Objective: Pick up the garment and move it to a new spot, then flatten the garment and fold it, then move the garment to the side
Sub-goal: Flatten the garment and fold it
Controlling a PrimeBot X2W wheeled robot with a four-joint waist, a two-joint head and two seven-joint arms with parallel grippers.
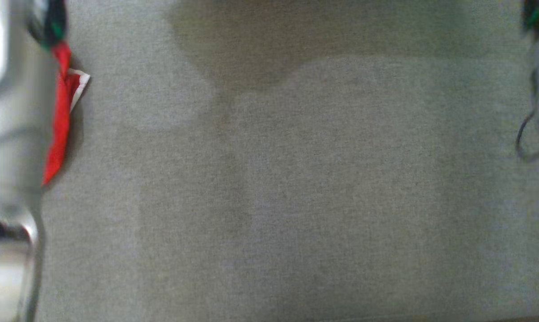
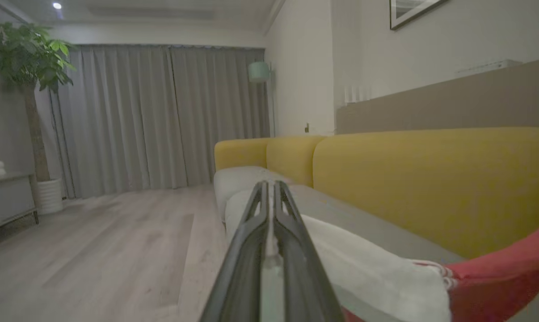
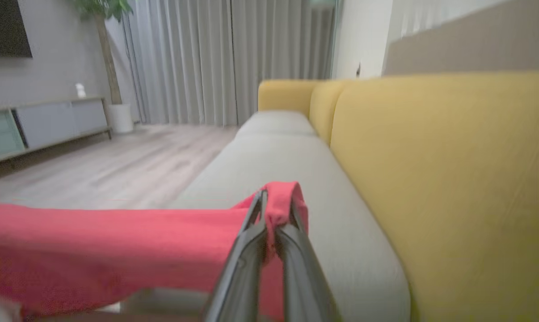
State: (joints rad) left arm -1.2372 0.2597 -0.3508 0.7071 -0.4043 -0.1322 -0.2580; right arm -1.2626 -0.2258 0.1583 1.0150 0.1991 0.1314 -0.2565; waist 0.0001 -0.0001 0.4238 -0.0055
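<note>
The garment (image 1: 59, 129), red with a white patch, is out of the head view; the narrow red strip at that view's top left is another cloth, lying on the seat. In the left wrist view my left gripper (image 2: 269, 185) has its jaws pressed together, and white and red cloth of the garment (image 2: 497, 277) trails off beside them. My right gripper (image 3: 269, 197) is shut on a folded red edge of the garment (image 3: 117, 241), which stretches away to the left above the seat. The right arm is a blur at the head view's right edge (image 1: 537, 27).
Below both arms lies the grey sofa seat (image 1: 296, 179), with a dark shadow near its top. The yellow backrest (image 3: 452, 179) runs along one side. Wooden floor (image 2: 95, 250), curtains, a potted plant (image 2: 28, 58) and a low cabinet (image 3: 41, 125) lie beyond.
</note>
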